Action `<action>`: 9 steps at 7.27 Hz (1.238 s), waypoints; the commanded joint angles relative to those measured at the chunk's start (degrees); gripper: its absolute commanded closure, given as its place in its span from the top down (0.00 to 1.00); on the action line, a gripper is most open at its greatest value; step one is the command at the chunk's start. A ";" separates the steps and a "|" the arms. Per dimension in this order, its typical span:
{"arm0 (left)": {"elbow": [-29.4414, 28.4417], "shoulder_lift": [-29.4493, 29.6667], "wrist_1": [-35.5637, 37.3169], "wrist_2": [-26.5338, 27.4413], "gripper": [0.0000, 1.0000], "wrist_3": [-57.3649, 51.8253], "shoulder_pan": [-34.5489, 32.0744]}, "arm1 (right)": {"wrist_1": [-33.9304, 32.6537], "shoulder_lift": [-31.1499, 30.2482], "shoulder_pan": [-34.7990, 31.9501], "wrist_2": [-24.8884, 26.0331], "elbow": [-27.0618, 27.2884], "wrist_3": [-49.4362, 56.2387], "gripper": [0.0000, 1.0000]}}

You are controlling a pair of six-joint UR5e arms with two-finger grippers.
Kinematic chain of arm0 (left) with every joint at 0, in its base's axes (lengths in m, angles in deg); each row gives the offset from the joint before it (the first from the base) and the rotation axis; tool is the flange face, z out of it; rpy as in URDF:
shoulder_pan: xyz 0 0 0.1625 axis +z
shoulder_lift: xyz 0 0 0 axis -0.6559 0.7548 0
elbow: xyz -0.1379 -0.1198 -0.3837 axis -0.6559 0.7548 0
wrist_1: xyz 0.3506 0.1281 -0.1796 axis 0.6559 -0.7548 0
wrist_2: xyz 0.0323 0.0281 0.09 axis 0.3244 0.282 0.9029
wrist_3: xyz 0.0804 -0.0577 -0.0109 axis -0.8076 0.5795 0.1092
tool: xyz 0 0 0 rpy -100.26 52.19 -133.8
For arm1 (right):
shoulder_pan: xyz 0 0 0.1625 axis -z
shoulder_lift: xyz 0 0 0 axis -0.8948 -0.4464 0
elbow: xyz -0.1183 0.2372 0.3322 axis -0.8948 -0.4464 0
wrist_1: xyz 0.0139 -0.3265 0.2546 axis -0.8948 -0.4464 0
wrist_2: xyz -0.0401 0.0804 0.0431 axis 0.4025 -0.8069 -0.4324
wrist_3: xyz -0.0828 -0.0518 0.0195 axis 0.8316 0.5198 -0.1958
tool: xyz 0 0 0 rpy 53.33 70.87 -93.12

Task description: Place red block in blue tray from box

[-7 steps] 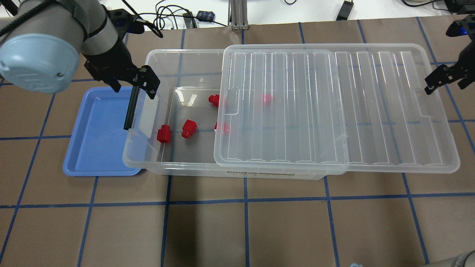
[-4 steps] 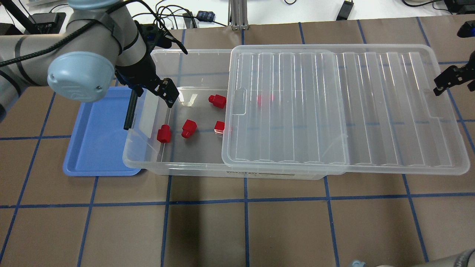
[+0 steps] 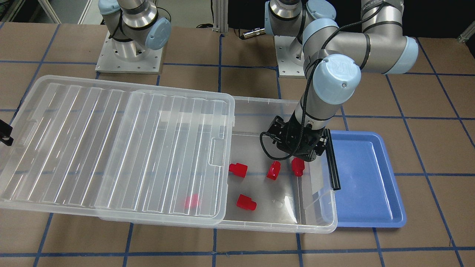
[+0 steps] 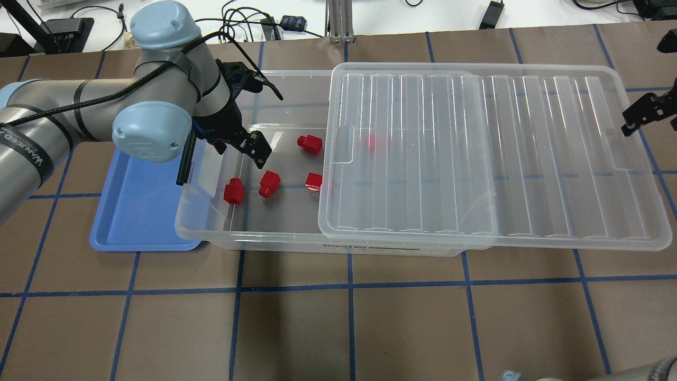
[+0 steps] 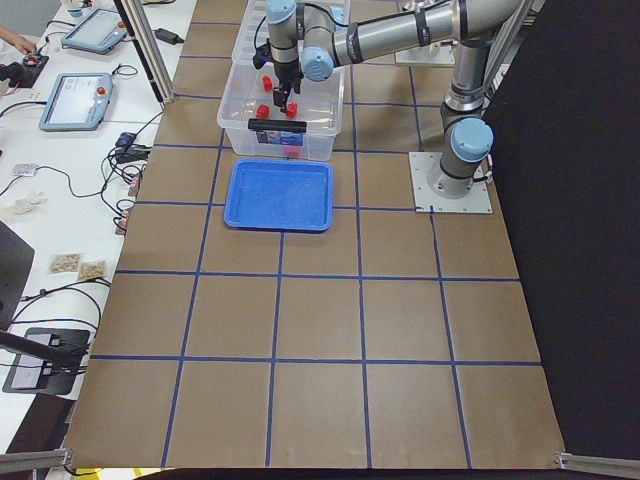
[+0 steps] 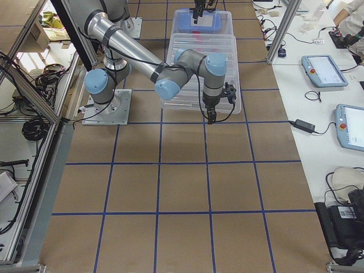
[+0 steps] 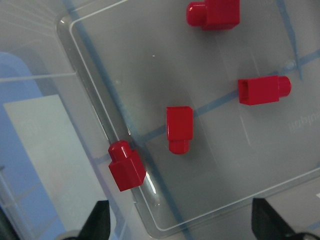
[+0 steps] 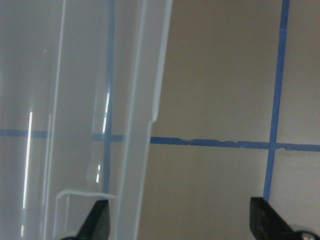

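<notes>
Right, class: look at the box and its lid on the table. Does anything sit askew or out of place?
Yes: the lid sits shifted sideways, overhanging one end of the box and covering only part of it. One red block lies beneath the lid and looks blurred through the plastic.

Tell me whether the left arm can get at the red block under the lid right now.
Probably not. The lid covers that red block from above, so the open left gripper has no clear way down; the lid would likely need sliding aside first.
</notes>
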 commanded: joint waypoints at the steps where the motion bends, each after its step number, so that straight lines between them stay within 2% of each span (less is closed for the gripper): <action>1: 0.32 2.61 0.83 -0.37 1.00 -0.23 -0.15 | 0.65 -0.22 -0.54 -0.17 -2.09 -1.84 1.00; 3: 0.41 4.81 3.37 -0.28 1.00 -0.32 -1.38 | 1.79 -1.53 -3.07 0.09 -2.89 -3.16 1.00; 4: 0.41 5.87 3.82 -0.28 1.00 -0.32 -1.64 | 5.19 -3.37 -4.05 0.10 -4.37 -4.83 1.00; 6: 0.50 7.28 4.43 -0.19 1.00 -0.49 -2.00 | 16.69 -6.36 -7.11 0.18 -11.55 -7.99 1.00; 7: 0.85 7.89 5.75 -0.19 1.00 -0.49 -2.08 | 21.79 -6.29 -9.74 0.44 -14.81 -12.79 1.00; 9: 3.38 8.77 9.87 -0.02 1.00 -3.03 -2.00 | 22.80 -6.46 -16.50 0.89 -15.73 -21.07 1.00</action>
